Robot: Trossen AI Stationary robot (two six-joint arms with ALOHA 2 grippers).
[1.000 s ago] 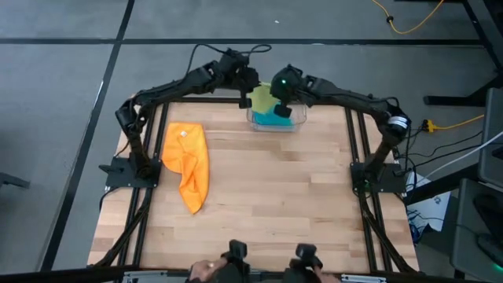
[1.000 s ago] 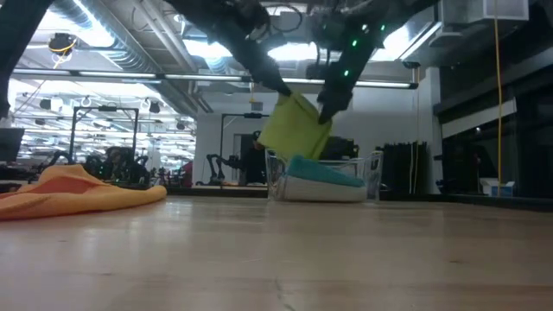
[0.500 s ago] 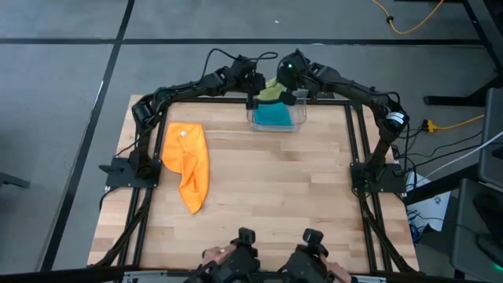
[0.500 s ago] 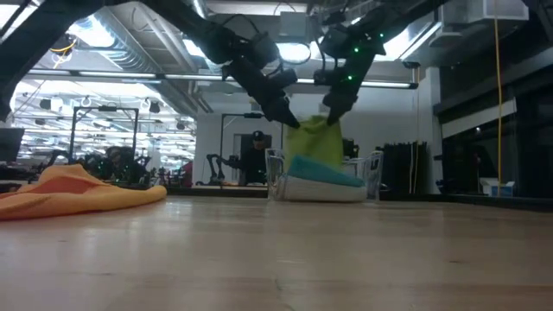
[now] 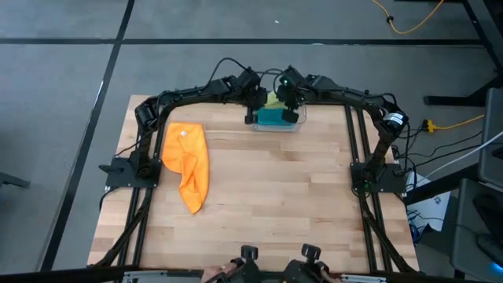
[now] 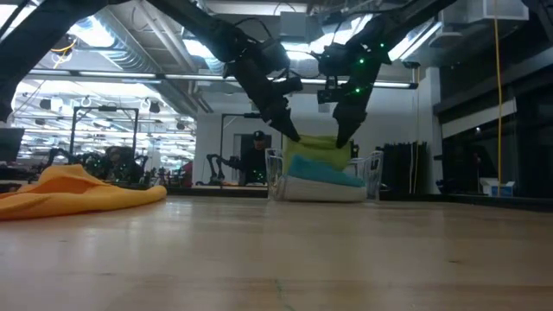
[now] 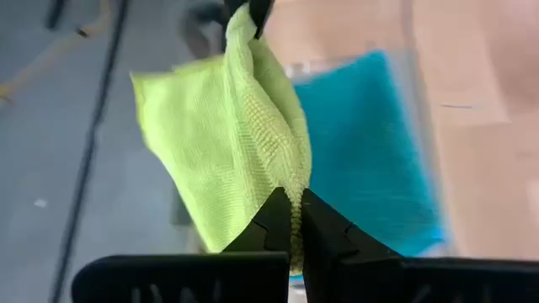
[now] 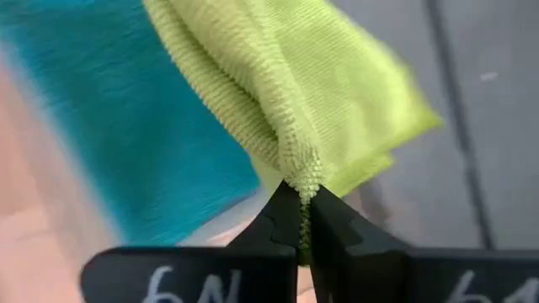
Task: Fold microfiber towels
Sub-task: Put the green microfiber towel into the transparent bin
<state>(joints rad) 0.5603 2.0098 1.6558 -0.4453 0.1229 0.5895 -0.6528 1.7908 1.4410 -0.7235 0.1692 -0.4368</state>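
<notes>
The lime green towel [image 5: 272, 100] hangs between my two grippers over the clear plastic bin [image 5: 277, 124] at the table's far middle. In the low view its lower part [image 6: 318, 154] sits in the bin on the folded teal towel [image 6: 325, 174]. My left gripper [image 7: 291, 199] is shut on the green towel's left end, my right gripper [image 8: 303, 192] on its right end. The orange towel [image 5: 187, 161] lies crumpled flat on the table's left side. My left gripper pinches a bunched upper corner [image 7: 290, 187] of the green towel between its two fingers, slanting down from the table's left. The towel's top fold runs from there across to the other gripper and the cloth hangs below. My right gripper pinches the opposite bunched corner [image 8: 305, 175] between its two fingers, several layers together, slanting down from the table's right. The cloth spreads away beneath the fingers, its lower part down in the bin.
The bin stands close to the table's far edge between the two arms. Dark frame rails [image 5: 357, 157] run along the left and right sides. The wooden tabletop [image 5: 283, 196] lies bare between the orange towel and the right rail.
Both grippers have gone down, carrying the green towel. It hung clear above the bin a second ago; now its lower part has sunk into the bin onto the teal towel, and the cloth has bunched lower and wider.
</notes>
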